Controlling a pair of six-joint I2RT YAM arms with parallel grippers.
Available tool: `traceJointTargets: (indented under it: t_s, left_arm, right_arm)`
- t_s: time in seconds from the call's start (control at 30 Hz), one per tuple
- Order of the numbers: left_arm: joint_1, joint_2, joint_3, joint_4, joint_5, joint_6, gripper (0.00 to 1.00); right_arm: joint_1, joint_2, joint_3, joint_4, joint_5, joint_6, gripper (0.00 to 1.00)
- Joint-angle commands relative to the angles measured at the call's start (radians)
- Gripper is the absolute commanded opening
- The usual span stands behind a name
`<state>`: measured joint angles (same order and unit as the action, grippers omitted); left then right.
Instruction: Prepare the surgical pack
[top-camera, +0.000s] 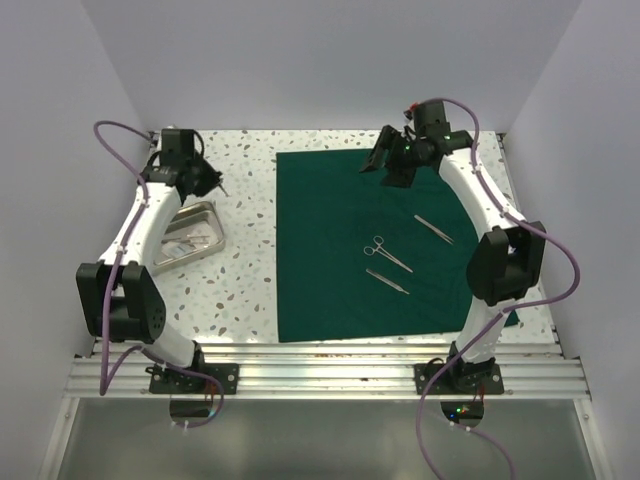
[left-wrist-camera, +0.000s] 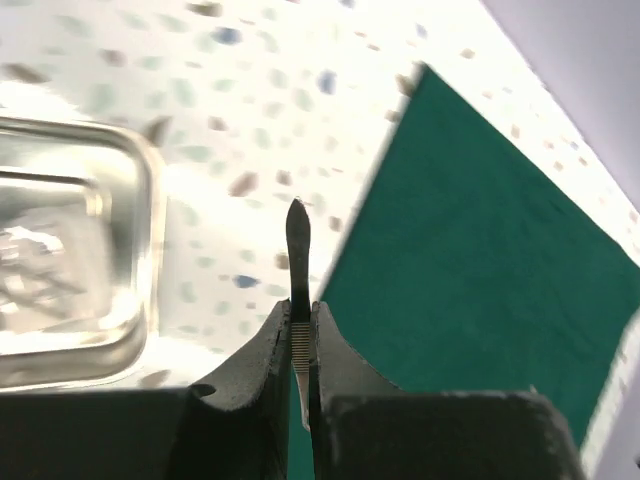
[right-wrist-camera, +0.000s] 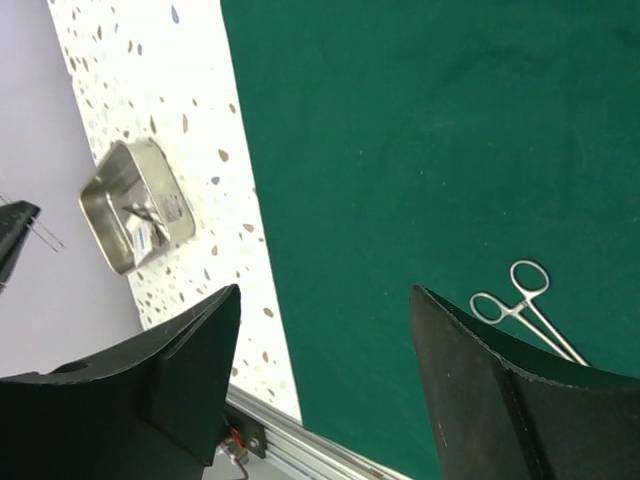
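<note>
The surgical pack (top-camera: 330, 250) lies spread flat on the speckled table (top-camera: 245, 290). Its straight left edge runs just right of my left gripper (left-wrist-camera: 300, 340), which is pinched tight on a thin steel forceps (left-wrist-camera: 298, 235). A strip of bare table separates that edge from the steel tray (left-wrist-camera: 148, 250) on the gripper's left. My right gripper (right-wrist-camera: 325, 292) hangs above the cloth's far edge with its jaws wide apart. A ring-handled clamp (right-wrist-camera: 525, 305) lies on the cloth, back toward that arm's base.

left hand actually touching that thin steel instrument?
Touching. Left wrist view: the left hand is shut on the thin steel instrument, no gap either side.
</note>
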<state>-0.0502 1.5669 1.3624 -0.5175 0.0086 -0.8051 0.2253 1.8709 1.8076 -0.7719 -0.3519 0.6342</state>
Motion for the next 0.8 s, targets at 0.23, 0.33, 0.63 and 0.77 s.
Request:
traceJointTargets:
  t_s: [0.23,0.33,0.63,0.77]
  left_arm:
    - [0.115,0.097,0.092,-0.226,-0.318,0.318,0.00]
    - [0.116,0.160,0.092,-0.259,-0.340,0.470,0.00]
    - [0.092,0.174,-0.023,-0.236,-0.300,0.800,0.02]
    - [0.089,0.165,-0.035,-0.234,-0.196,0.955,0.02]
  right_arm:
    - [0.017,-0.082,-0.162,0.028,-0.074,-0.048,0.73]
    - [0.019,-0.116,-0.223,0.049,-0.103,-0.042,0.73]
    - [0.019,-0.147,-0.317,0.102,-0.151,-0.033,0.73]
    - [0.019,-0.124,-0.304,0.112,-0.180,-0.022,0.74]
